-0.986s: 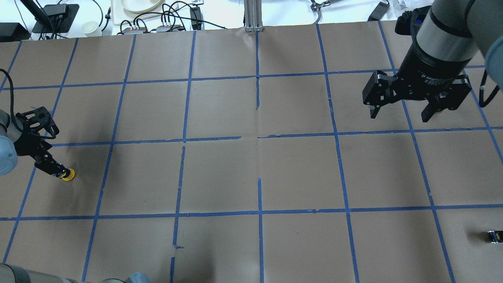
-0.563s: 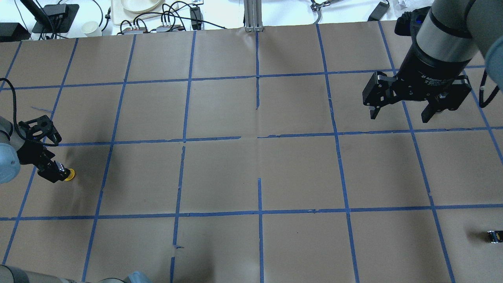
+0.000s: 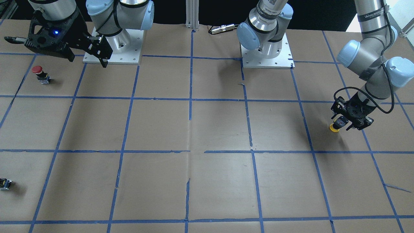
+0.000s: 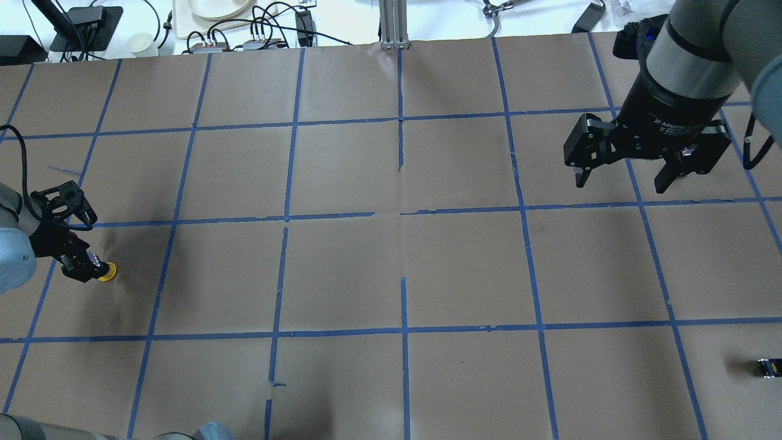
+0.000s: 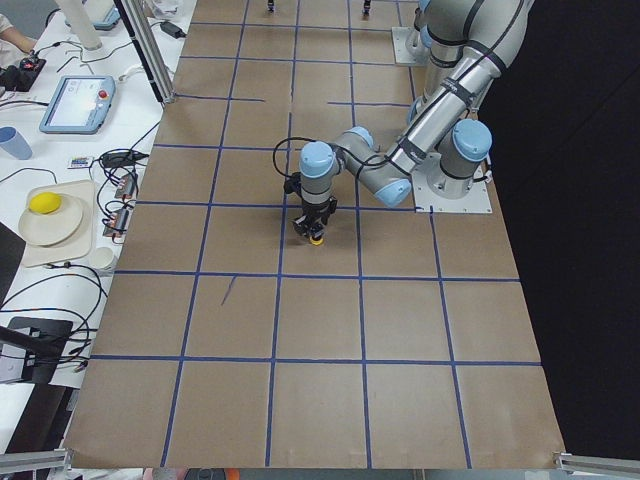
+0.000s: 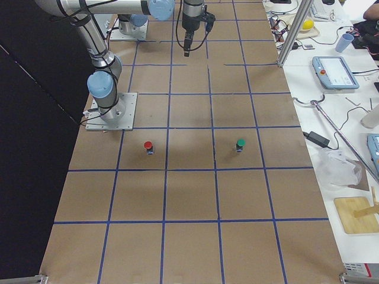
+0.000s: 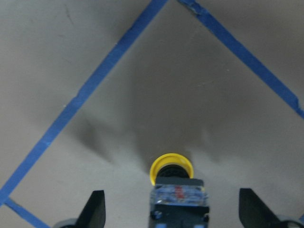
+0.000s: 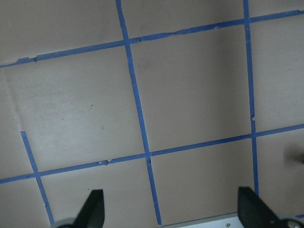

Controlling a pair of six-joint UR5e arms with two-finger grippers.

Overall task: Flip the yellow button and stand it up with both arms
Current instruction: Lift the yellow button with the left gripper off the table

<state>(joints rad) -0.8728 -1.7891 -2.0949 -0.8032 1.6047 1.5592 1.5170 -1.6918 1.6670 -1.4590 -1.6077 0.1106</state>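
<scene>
The yellow button stands upside down on the brown paper at the table's left end. Its yellow cap rests on the paper and its black-and-grey base points up into my left gripper. In the left wrist view the button sits between the fingertips, which stand wide apart and do not touch it. It also shows in the front view under the left gripper. My right gripper hangs open and empty high over the far right of the table.
A red-capped button stands near the right arm's base plate. A green-capped button stands a couple of squares from it. Blue tape lines grid the paper.
My left gripper has come down a little over the button and begun to close. The button stays in place. The right arm has hardly moved.
</scene>
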